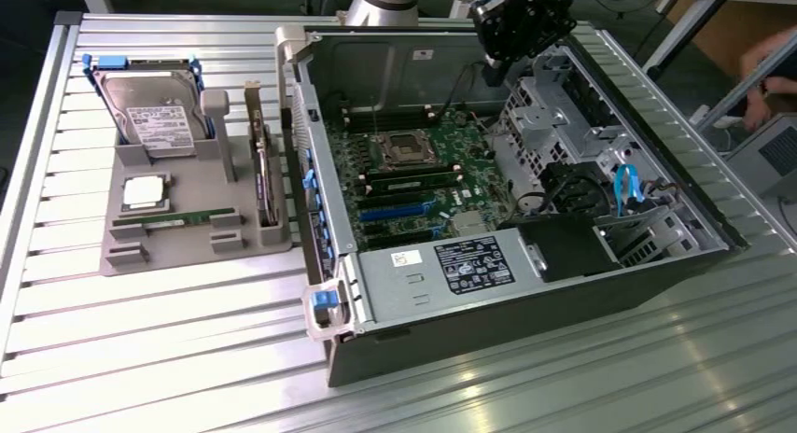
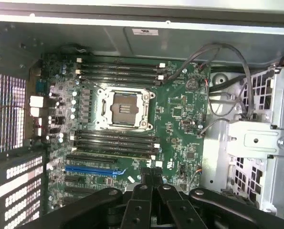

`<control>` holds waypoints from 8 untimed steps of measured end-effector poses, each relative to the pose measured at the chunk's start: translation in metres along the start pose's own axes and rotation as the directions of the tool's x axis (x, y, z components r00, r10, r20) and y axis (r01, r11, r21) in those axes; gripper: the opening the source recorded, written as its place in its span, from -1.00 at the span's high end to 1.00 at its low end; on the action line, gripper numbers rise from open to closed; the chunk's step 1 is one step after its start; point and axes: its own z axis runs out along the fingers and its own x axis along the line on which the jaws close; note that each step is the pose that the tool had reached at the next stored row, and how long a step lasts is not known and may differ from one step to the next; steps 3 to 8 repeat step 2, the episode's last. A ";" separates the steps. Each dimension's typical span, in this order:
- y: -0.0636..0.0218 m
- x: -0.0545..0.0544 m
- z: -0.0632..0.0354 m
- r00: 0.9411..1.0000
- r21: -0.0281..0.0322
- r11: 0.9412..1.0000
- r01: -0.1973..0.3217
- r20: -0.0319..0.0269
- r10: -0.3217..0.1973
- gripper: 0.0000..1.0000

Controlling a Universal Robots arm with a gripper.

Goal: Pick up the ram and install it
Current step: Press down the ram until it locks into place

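- One gripper (image 1: 495, 76), fingers pressed together and holding nothing, hangs inside the open computer case (image 1: 373, 312) above the motherboard (image 1: 417, 181).
- Wrist view: closed fingertips (image 2: 150, 177) over the motherboard (image 2: 180, 114), near the slots below the empty CPU socket (image 2: 124, 109).
- Ram (image 1: 174, 218) lies in the grey tray (image 1: 187, 256), at the exterior view's left, below the hard drive (image 1: 156, 120).

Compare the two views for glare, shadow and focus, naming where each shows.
Exterior view: strong glare on the ribbed table near the front, and deep shadow inside the case by the drive bays. Wrist view: even light on the motherboard, a bright washed-out grille at one side, and the shut claw close to the lens, dark and soft.
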 end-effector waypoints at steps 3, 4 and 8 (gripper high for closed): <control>0.0000 0.000 0.0000 1.000 0.002 1.000 0.026 -0.001 -0.026 0.80; 0.0000 0.000 0.0000 1.000 0.002 1.000 0.026 -0.001 -0.026 0.80; 0.0000 0.000 0.0000 1.000 0.002 1.000 0.026 -0.001 -0.026 0.80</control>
